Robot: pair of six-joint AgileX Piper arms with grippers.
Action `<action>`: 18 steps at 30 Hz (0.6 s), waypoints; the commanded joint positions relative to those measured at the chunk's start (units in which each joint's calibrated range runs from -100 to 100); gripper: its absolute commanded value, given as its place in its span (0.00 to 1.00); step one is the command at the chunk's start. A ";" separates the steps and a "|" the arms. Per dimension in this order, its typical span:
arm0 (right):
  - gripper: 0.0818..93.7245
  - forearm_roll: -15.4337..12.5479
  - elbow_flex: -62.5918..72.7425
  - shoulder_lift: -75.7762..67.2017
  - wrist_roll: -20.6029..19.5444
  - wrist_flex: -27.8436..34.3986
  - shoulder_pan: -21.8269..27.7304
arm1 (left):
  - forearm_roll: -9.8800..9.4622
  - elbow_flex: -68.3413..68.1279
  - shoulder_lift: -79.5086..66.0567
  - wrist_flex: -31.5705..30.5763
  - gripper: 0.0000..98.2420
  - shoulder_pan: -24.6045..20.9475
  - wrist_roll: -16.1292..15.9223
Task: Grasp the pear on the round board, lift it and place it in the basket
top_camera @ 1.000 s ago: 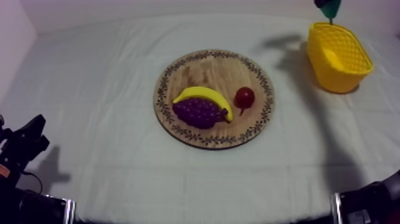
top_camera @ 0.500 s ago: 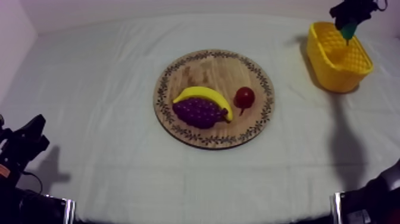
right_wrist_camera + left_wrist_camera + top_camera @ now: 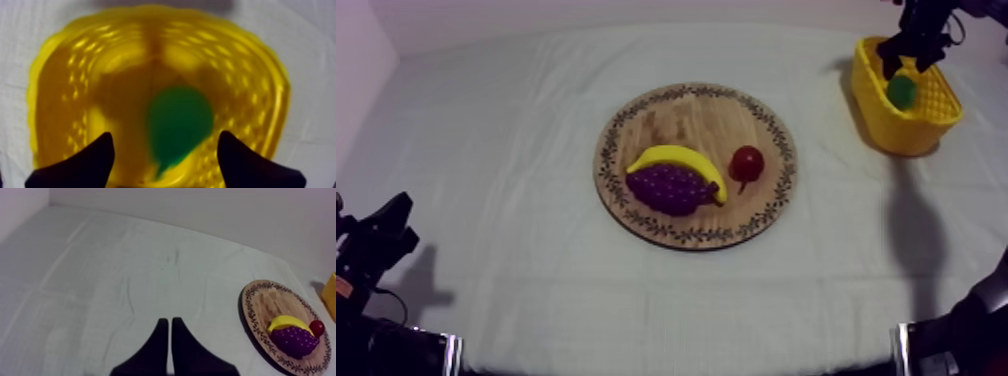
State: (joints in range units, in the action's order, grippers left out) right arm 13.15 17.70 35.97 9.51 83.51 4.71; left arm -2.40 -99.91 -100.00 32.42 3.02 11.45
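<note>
While the right arm reaches in from the 1 o'clock side of the top view, its right gripper (image 3: 165, 136) hangs directly over the yellow basket (image 3: 934, 112), pointing down into it. Its claw is spread wide: the two black fingers (image 3: 82, 162) stand well apart, one toward each side wall of the basket. The pear (image 3: 177, 122) lies inside the basket, below and between the fingers and touching neither. Its narrow end points toward the basket wall nearest the gripper.

The left arm sits low at 8 o'clock from the wooden board (image 3: 676, 108), with its shadow on the cloth just beside it. The left gripper (image 3: 169, 320) has its claw narrow, the two fingers lying together as a thin wedge over bare cloth and aimed toward the far edge of the table.

The table is covered by a grey-white cloth (image 3: 516, 130) with soft creases running across it. The round board, with its patterned rim, lies near the middle of the table, and the basket stands at 2 o'clock from it, well apart. Three toy fruits occupy the 6 o'clock half of the board:
- The banana (image 3: 681, 158) curves over the 12 o'clock side of the bunch of grapes (image 3: 671, 188) and touches it.
- The small red fruit (image 3: 747, 162) sits at 3 o'clock from the grapes, just beside the banana's end.

A plain pale wall (image 3: 210, 208) rises behind the far edge of the table.
</note>
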 commanded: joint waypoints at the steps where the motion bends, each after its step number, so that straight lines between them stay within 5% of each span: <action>1: 0.70 -0.15 -0.53 -2.15 -0.77 0.01 0.03 | -0.02 0.02 0.00 0.00 0.00 -0.01 0.00; 11: 0.58 -1.89 -11.04 -23.70 -4.94 -2.22 -1.48 | -0.02 0.02 0.00 0.00 0.00 -0.01 0.00; 18: 0.41 -2.78 -26.93 -43.84 -8.51 -14.83 -2.54 | -0.02 0.02 0.00 0.00 0.00 -0.01 0.00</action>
State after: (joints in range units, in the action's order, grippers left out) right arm 10.49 -2.03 2.56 1.77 74.01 2.26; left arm -2.40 -99.91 -100.00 32.42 3.02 11.45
